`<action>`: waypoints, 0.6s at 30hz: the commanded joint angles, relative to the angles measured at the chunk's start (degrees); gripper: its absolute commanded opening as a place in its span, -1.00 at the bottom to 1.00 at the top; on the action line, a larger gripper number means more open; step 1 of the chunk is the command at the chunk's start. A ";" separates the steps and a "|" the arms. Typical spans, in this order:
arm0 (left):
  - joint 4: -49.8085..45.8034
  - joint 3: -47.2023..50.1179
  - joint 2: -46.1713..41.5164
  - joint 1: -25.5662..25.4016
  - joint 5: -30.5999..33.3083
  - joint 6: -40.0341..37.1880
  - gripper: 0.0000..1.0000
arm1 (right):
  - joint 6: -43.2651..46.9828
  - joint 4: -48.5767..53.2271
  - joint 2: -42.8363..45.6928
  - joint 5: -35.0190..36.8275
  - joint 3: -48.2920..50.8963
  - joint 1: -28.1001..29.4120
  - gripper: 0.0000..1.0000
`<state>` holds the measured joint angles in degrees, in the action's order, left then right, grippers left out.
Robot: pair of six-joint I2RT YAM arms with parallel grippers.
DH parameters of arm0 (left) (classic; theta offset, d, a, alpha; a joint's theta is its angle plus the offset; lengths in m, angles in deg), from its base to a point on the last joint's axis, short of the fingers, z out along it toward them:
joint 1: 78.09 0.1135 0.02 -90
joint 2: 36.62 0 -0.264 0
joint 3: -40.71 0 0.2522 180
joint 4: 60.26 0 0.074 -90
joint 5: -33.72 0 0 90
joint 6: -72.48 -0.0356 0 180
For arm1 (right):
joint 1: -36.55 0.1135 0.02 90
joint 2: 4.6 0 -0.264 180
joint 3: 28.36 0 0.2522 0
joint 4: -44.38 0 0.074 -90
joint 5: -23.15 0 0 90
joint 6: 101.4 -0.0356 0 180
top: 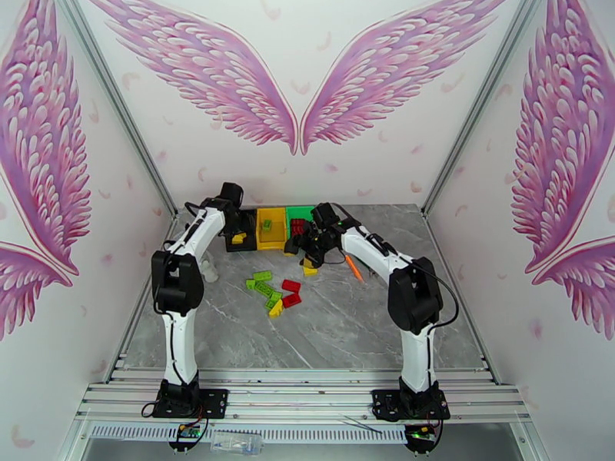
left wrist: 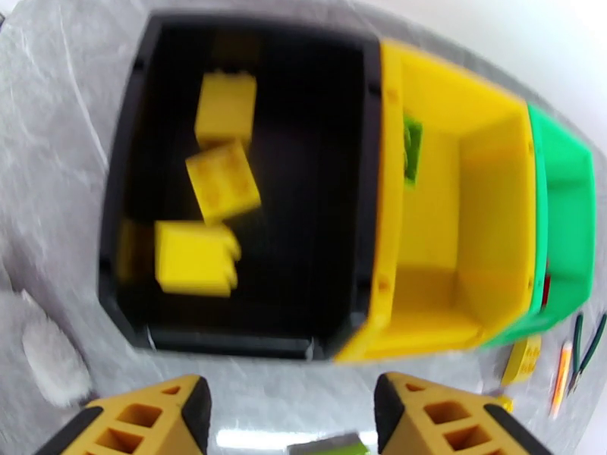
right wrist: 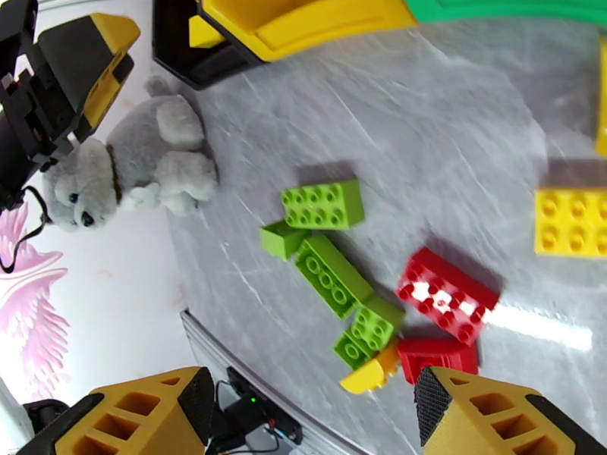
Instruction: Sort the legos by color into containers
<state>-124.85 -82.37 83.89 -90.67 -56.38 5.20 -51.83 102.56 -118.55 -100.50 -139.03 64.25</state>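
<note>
left wrist: left pincer [left wrist: 292, 409] fingers apart, empty; three yellow bricks [left wrist: 224, 180] in black bin [left wrist: 114, 221] | right wrist: right pincer [right wrist: 312, 400] apart, empty; plush dog [right wrist: 144, 168] upper left

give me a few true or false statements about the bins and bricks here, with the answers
1. The black bin holds yellow bricks. True.
2. The yellow bin is empty. False: a green brick lies in it.
3. The plush dog sits inside a bin. False: it lies on the table near the black bin.
4. Red bricks and green bricks lie loose on the table. True.
5. The right gripper grips a red brick. False: its jaws stand open with nothing between them.
</note>
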 commanded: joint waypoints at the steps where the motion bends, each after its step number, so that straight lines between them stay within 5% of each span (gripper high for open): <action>1: 2.73 8.19 -9.87 -3.60 1.61 1.03 0.22 | 2.90 4.17 5.04 3.83 4.77 0.60 0.42; 18: 10.43 50.47 -36.09 -27.41 4.45 15.95 0.33 | 1.85 0.24 23.69 8.64 32.29 4.16 0.53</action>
<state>-118.32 -35.33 50.82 -116.11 -52.14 18.27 -49.14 104.49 -98.07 -93.50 -109.32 67.84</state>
